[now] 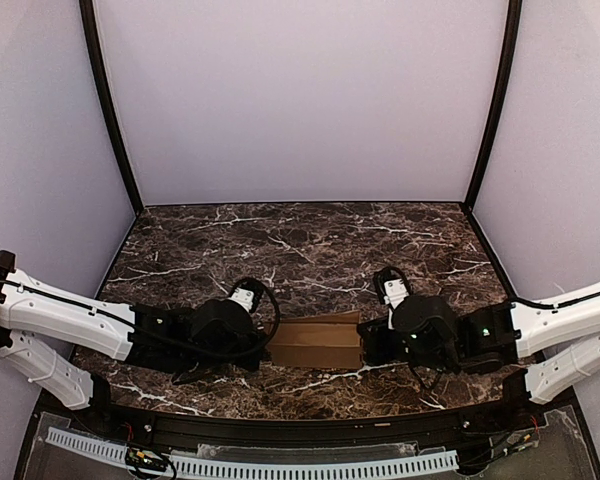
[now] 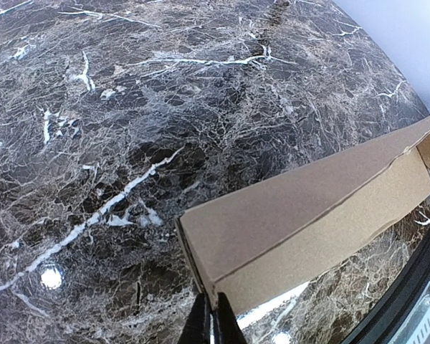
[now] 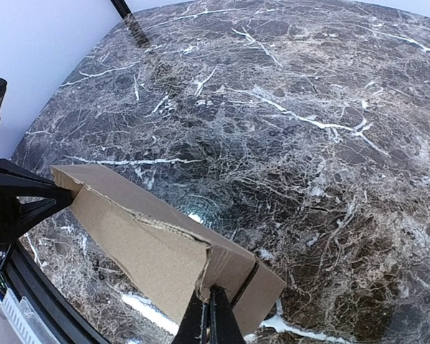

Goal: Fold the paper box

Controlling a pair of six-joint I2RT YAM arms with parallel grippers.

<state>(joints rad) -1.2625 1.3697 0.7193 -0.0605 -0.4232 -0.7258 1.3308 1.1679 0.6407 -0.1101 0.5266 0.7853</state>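
You have the paper box [image 1: 317,343] by the middle of the table's [image 1: 310,240] near edge, with its long axis running left to right along that edge. Your left gripper [image 1: 268,352] is clamped on its left end and your right gripper [image 1: 366,345] is pinched on its right end, so neither arm is nearer. Beyond, the marble runs to the far edge. The cardboard shows no print, label or brand.
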